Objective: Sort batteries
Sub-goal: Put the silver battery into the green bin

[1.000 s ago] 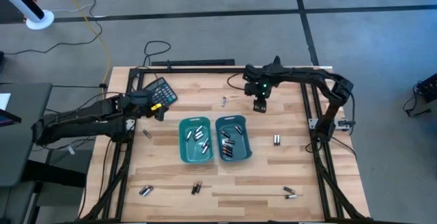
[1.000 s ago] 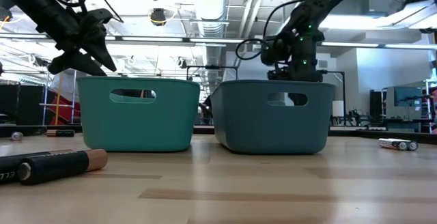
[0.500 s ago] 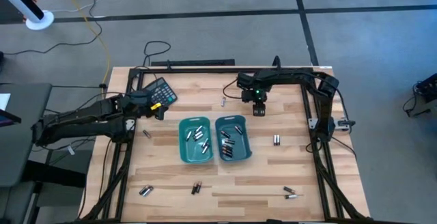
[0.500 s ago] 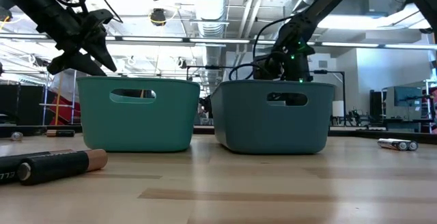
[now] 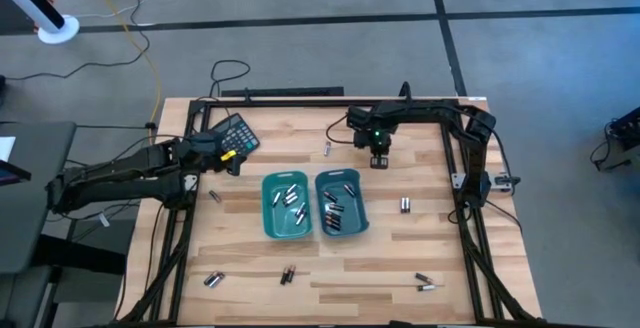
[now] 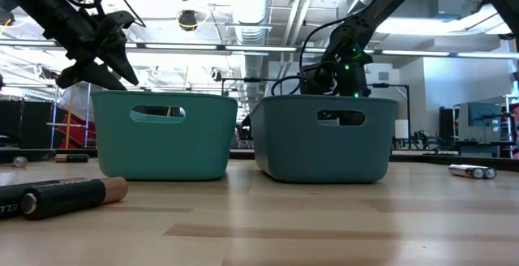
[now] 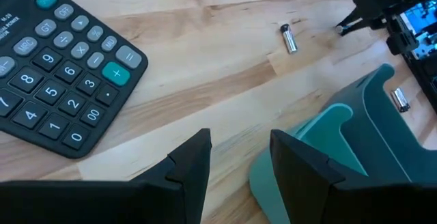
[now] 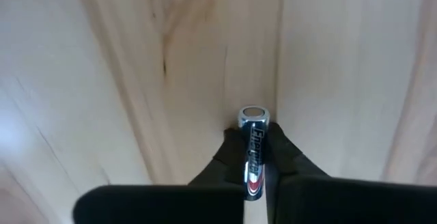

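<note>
left bin (image 5: 286, 206): batteries (image 5: 293, 197) | right bin (image 5: 342, 204): batteries | right gripper (image 8: 254, 157) grasping silver battery (image 8: 253, 149) | left gripper (image 7: 239, 159) released

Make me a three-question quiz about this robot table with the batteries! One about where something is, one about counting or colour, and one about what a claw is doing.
1. Where is the calculator?
A. inside a bin
B. on the table beside the left gripper
C. on the floor

2. How many teal bins stand on the table?
A. one
B. two
C. four

3. What is the right gripper doing?
A. pinching a silvery battery
B. hanging wide open over a bin
C. pressing calculator keys

Answers:
1 B: the high view shows it at the table's back left, next to the left gripper.
2 B: a left bin and a right bin sit side by side.
3 A: the right wrist view shows its fingers closed on the battery against the wood.
</note>
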Robot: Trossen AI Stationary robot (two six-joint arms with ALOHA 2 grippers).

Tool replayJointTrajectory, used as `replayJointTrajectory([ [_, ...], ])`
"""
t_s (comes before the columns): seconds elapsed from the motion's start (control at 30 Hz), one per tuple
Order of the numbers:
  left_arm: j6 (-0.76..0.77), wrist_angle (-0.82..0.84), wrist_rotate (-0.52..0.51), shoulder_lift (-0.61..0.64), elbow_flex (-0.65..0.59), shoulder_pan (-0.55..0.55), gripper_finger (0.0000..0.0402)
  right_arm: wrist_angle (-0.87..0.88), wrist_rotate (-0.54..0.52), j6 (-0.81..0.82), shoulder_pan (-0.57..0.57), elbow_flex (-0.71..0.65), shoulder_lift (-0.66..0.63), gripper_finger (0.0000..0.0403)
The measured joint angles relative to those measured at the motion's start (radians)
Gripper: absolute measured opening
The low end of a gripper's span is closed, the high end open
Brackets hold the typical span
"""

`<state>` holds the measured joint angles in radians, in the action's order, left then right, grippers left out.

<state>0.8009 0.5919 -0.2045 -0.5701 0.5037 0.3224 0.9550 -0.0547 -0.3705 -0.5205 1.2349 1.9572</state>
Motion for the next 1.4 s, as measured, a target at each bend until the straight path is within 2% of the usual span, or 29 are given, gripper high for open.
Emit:
replayJointTrajectory([
  [0.2, -0.04, 0.0, 0.001, 0.0, 0.0, 0.0, 0.0146, 0.061, 0.017, 0.09, -0.011, 0.0, -0.069, 0.0009],
  [0.43, -0.067, 0.0, 0.002, 0.0, 0.0, 0.0, 0.0146, 0.096, 0.013, 0.229, -0.009, 0.004, -0.249, 0.0009],
  [0.6, -0.089, 0.001, 0.053, 0.0, 0.0, 0.0, 0.0146, 0.08, 0.008, 0.339, 0.04, 0.039, -0.384, 0.0009],
  [0.77, -0.09, 0.002, 0.092, 0.0, 0.0, 0.0, 0.0146, 0.02, 0.004, 0.476, 0.139, 0.152, -0.436, 0.0009],
  [0.9, -0.108, 0.002, 0.096, 0.0, 0.0, 0.0, 0.0146, -0.019, 0.002, 0.532, 0.246, 0.289, -0.379, 0.0009],
  [1.0, -0.147, 0.002, 0.095, 0.0, 0.0, 0.0, 0.0146, -0.028, 0.003, 0.558, 0.327, 0.417, -0.287, 0.0009],
  [1.2, -0.169, 0.003, 0.095, 0.0, 0.0, 0.0, 0.0146, -0.019, 0.003, 0.574, 0.449, 0.687, -0.033, 0.0009],
  [1.4, -0.206, 0.028, 0.094, 0.002, 0.0, 0.0, 0.0146, 0.013, 0.003, 0.58, 0.513, 0.953, 0.221, 0.0009],
])
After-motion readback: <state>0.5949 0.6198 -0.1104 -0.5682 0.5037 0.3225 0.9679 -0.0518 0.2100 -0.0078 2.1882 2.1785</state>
